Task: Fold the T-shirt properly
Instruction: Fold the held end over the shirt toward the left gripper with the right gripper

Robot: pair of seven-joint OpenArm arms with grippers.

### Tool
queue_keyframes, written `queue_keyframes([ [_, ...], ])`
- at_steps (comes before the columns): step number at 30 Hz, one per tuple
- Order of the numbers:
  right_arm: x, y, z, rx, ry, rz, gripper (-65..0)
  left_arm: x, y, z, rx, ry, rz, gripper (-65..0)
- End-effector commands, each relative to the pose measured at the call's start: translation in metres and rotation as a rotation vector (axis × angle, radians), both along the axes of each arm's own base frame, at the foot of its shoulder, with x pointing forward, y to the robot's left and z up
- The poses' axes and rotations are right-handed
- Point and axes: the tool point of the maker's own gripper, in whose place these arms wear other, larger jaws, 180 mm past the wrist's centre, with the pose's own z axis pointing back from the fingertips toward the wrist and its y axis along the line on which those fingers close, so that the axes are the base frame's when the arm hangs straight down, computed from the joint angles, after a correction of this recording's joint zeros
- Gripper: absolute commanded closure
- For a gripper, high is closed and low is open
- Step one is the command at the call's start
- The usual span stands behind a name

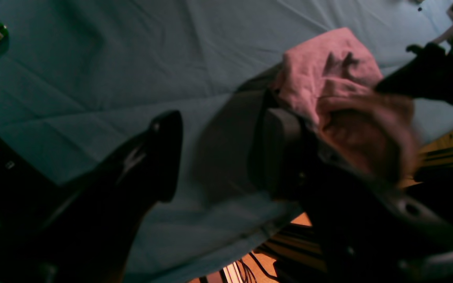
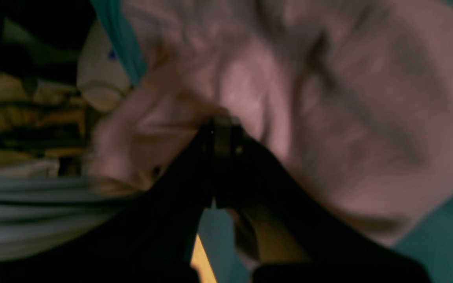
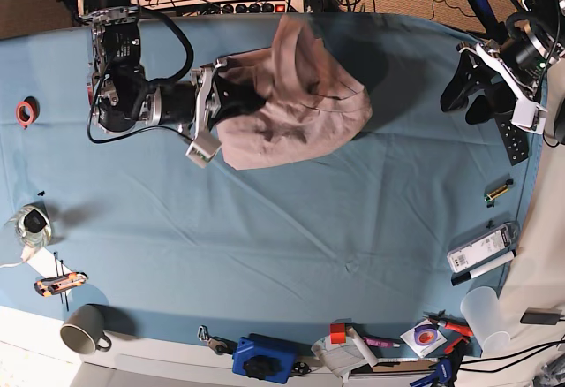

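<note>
Two black robot arms work over a table (image 3: 265, 254) covered in teal-blue cloth. In the base view, the large dusty pink-brown cotton T-shirt (image 3: 296, 109) lies bunched in a rumpled heap at about 12 o'clock on the table, near the far edge, with part of the fabric drawn toward 9 o'clock. The right gripper (image 3: 231, 87) reaches in from 9 o'clock and meets that drawn-out part of the shirt. Its wrist view shows the right gripper (image 2: 221, 127) with its two black fingers pressed together and pink fabric pinched between the tips, the rest of the shirt (image 2: 328, 98) filling the view beyond, blurred.

The left gripper (image 3: 477, 87) sits at about 2 o'clock, well apart from the shirt, over bare cloth. In its wrist view the left gripper (image 1: 218, 149) stands half open with only blue cloth between the fingers; it has hold of nothing. The shirt (image 1: 325, 74) shows past it at 1 o'clock.

One grey mug (image 3: 84, 332) stands at 7 o'clock, and a blue device (image 3: 263, 358) rests at 6 o'clock.
</note>
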Motion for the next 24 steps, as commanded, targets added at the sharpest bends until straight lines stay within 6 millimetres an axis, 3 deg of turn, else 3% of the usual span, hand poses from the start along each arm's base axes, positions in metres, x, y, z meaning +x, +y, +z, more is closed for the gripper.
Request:
queue_keyframes([
  [1,0.003,0.003,0.009,0.022,-0.028,0.014,0.0,0.003,0.0,0.011,-0.002,-0.045,-0.006,-33.5],
  [3,0.0,0.004,0.009,0.023,-0.019,0.031,0.0,0.003,0.0,0.011,-0.003,-0.046,-0.006,-33.5],
  [6,0.002,0.01,0.026,0.121,-0.017,0.023,0.0,0.003,0.0,0.011,-0.003,-0.045,-0.006,-33.5],
  [10,0.023,0.008,0.052,0.21,-0.073,-0.034,0.0,0.003,0.0,0.011,-0.003,-0.045,-0.006,-33.5],
  [13,0.035,0.008,0.06,0.234,-0.101,-0.062,0.0,0.003,-0.001,0.011,-0.005,-0.046,-0.005,-33.5],
  [16,0.035,0.012,0.052,0.249,-0.062,-0.069,0.0,0.003,-0.004,0.011,-0.023,-0.049,0.003,-33.5],
  [24,0.032,0.015,0.007,0.24,0.1,-0.127,0.0,0.004,-0.013,0.011,-0.082,-0.064,0.032,-33.5],
])
